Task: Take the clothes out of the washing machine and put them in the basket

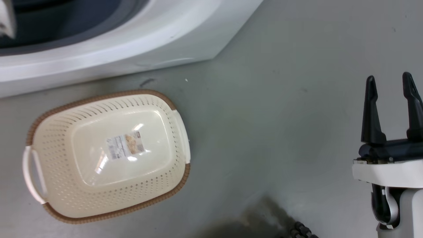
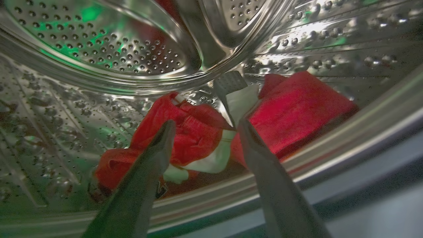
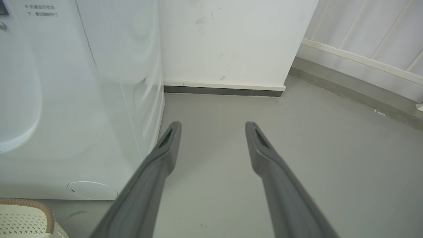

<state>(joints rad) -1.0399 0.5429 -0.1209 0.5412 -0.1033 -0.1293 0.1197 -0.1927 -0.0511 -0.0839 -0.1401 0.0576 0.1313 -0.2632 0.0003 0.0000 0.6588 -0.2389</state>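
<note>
Inside the washing machine's steel drum [image 2: 99, 49], red clothes [image 2: 297, 105] with white trim lie in a heap on the drum's bottom. My left gripper [image 2: 206, 127] is open inside the drum, its fingers spread just in front of the red heap, nothing held. The washing machine [image 1: 132, 43] shows white at the top of the head view. The cream basket [image 1: 49, 155] with a brown rim stands on the floor below it, with only a label sticker on its bottom. My right gripper [image 1: 390, 87] is open at the right over the floor, holding nothing.
Grey floor [image 1: 281, 132] spreads to the right of the basket. In the right wrist view the machine's white side [image 3: 82, 99] is at the left, a white wall [image 3: 231, 43] stands ahead and a railing [image 3: 363, 39] runs at the right.
</note>
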